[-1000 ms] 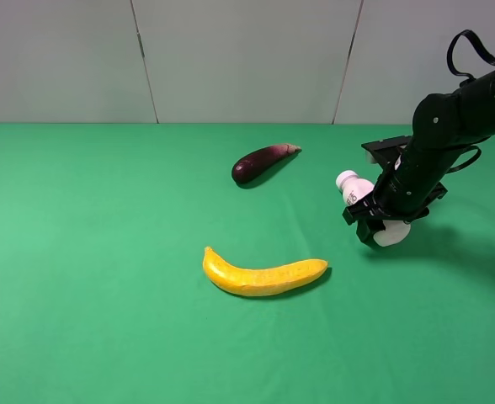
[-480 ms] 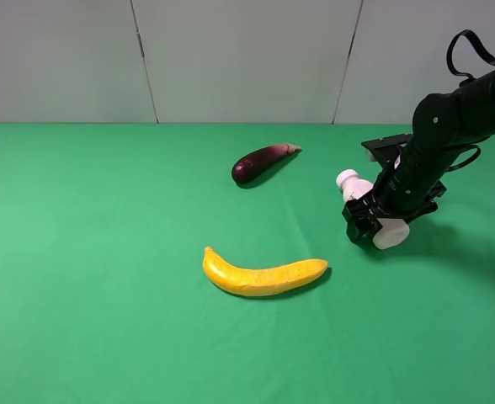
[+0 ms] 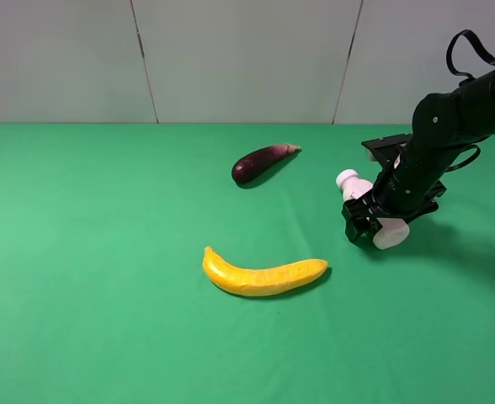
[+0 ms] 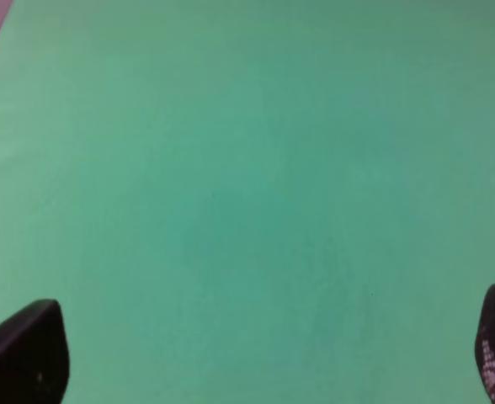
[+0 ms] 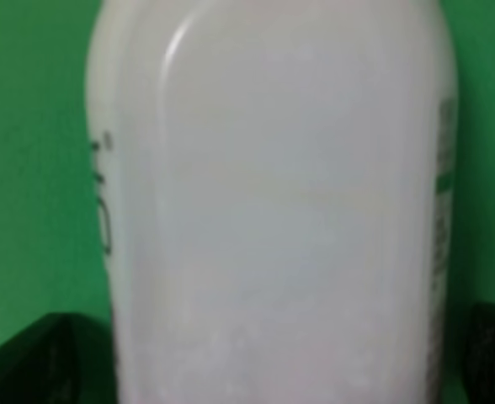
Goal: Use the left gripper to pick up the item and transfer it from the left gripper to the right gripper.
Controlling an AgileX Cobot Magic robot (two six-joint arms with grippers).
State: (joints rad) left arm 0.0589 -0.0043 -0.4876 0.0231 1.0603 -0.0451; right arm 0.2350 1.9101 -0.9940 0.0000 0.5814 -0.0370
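Observation:
The item, a small white bottle (image 3: 353, 185), lies tilted on the green cloth at the right, its cap pointing toward the back left. My right gripper (image 3: 369, 224) is down around its body, jaws spread. In the right wrist view the bottle (image 5: 273, 210) fills the frame, and the right gripper (image 5: 273, 362) shows only as dark fingertips (image 5: 45, 358) at either side of it. The left gripper (image 4: 260, 353) appears only in the left wrist view. It is open, fingertips (image 4: 24, 349) wide apart over bare green cloth, holding nothing.
A yellow banana (image 3: 263, 274) lies in the middle of the green table (image 3: 104, 252), to the left of the bottle and nearer the front. A dark purple eggplant (image 3: 263, 160) lies farther back. A grey panelled wall closes the far edge.
The right gripper's jaws have spread apart around the bottle, letting it go. Bottle and arm have stayed almost in the same place. Banana and eggplant have not moved.

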